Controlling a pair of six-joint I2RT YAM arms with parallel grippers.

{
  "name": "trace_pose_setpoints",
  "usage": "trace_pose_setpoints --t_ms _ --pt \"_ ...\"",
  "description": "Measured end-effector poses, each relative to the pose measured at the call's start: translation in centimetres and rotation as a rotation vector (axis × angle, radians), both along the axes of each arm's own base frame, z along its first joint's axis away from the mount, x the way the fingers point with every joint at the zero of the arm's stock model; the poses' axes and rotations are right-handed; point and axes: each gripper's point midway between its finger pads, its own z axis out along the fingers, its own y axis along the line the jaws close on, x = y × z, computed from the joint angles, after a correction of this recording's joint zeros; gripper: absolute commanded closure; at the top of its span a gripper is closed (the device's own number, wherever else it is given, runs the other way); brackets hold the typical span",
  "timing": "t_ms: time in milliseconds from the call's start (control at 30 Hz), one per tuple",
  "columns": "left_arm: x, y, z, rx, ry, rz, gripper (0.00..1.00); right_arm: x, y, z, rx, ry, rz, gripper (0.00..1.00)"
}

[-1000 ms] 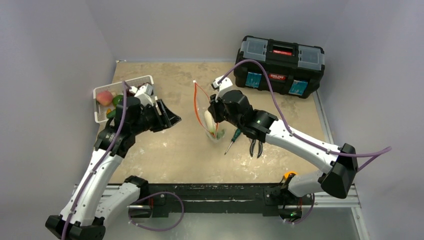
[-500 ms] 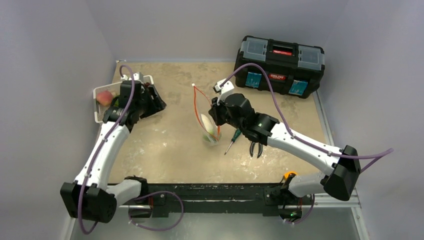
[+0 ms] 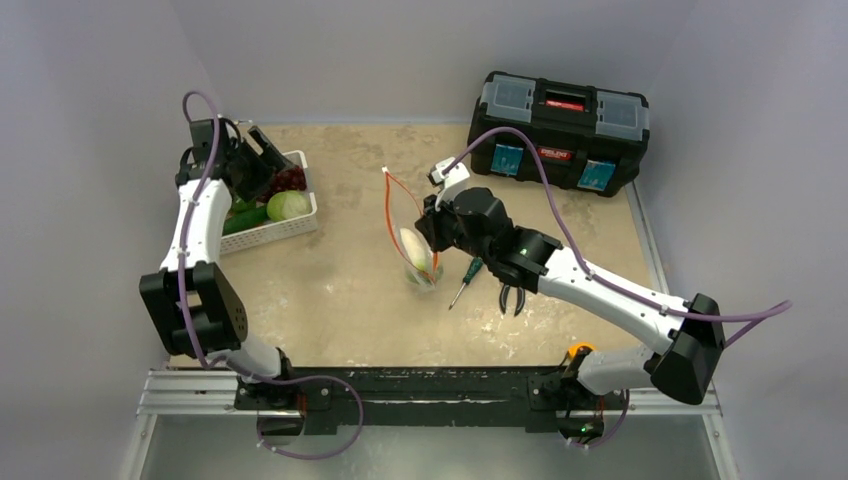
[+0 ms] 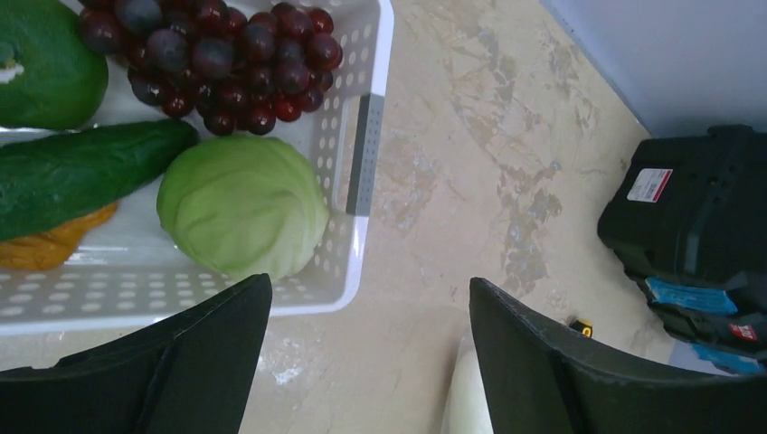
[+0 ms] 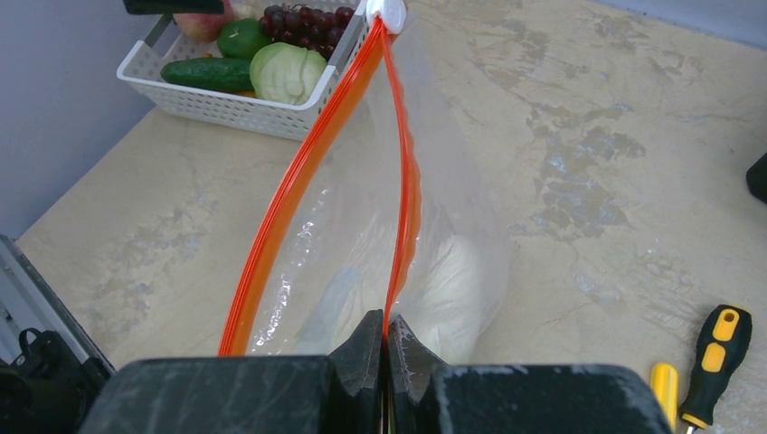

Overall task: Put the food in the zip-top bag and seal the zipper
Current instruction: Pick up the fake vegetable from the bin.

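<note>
Zip-top bag (image 3: 415,245) stands mid-counter with its mouth gaping, on a mottled beige counter (image 3: 340,300) boxed in by pale grey walls. The right gripper (image 5: 384,348) is pinched tight on the orange zipper (image 5: 289,190) at the bag's near end, and one pale food piece (image 5: 452,289) is inside. Just beside it lie a black-and-yellow screwdriver (image 5: 714,362) and one pair of pliers (image 3: 512,295). Farther back there's one black toolbox (image 3: 558,130) on the right and one white basket (image 4: 136,303) on the left. It holds one grape bunch (image 4: 217,63), one cabbage (image 4: 242,206), one cucumber (image 4: 81,176), one green fruit (image 4: 45,63) and one peach (image 5: 206,25). The left gripper (image 4: 366,348) hovers over the basket's end, jaws spread wide and empty, with the bag well apart to its right.
</note>
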Motion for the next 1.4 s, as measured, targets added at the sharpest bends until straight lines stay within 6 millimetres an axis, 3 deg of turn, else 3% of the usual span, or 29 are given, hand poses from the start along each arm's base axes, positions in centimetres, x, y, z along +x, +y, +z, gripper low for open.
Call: trace_pose_setpoints --t_ms 167,500,867,1200,1400 --pt "2.3 1.2 -0.9 0.012 0.045 -0.015 0.19 -0.1 0.0 -0.3 0.003 0.007 -0.001 1.0" --pt "2.0 3.1 -5.0 0.085 0.203 0.026 0.21 -0.1 0.7 -1.0 0.007 0.034 0.012 1.0" --pt "2.3 3.0 -9.6 0.123 0.363 0.046 0.22 -0.1 1.0 -1.6 0.017 0.063 0.004 1.0" --pt "1.7 2.2 -9.8 0.153 0.424 0.131 0.28 -0.4 1.4 -1.4 0.041 0.085 0.012 1.0" --pt "0.5 3.0 -10.3 0.181 0.482 0.215 0.29 -0.5 1.5 -1.4 0.054 0.097 0.012 1.0"
